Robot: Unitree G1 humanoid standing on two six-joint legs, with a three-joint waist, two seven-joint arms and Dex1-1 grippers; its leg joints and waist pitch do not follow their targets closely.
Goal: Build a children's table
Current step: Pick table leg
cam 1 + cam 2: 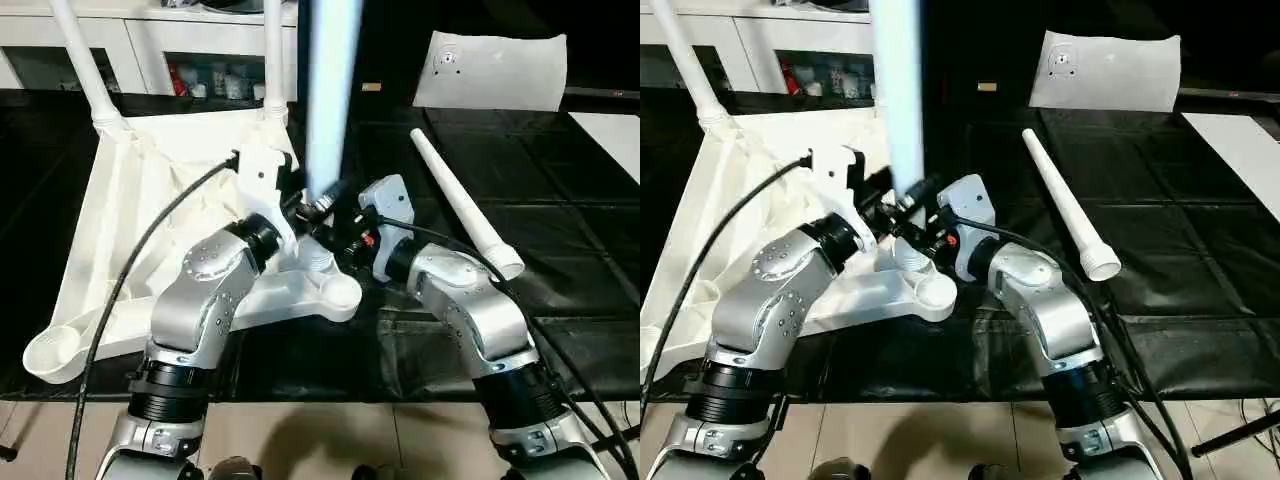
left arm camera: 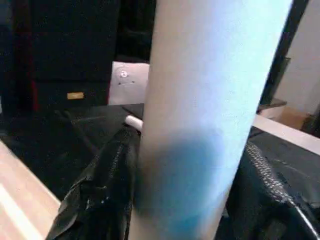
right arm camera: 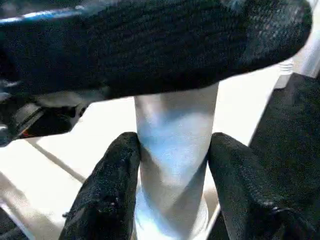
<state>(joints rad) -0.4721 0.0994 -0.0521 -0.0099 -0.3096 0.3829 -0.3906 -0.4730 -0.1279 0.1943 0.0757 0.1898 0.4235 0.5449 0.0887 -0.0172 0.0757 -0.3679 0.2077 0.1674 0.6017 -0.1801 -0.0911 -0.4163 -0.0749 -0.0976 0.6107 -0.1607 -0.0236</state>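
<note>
The children's table top point(image 1: 130, 200) lies upside down on the black surface, ribbed side up. Two white legs point(image 1: 85, 65) point(image 1: 273, 60) stand in its far corner sockets. A third leg point(image 1: 330, 90) stands upright in the near right socket point(image 1: 335, 285). My left gripper point(image 1: 318, 205) is shut on this leg from the left, with a black finger point(image 2: 100, 195) pressed against each side. Just below it, my right gripper point(image 3: 172, 180) is shut on the leg's lower end from the right. A fourth leg point(image 1: 462, 210) lies loose on the black surface to the right.
The near left corner socket point(image 1: 55, 350) is bare and lies just short of the table's front edge. A flat whitish bag point(image 1: 492, 70) lies at the back right. White cabinets point(image 1: 200, 60) stand behind the table. Black cables run along both forearms.
</note>
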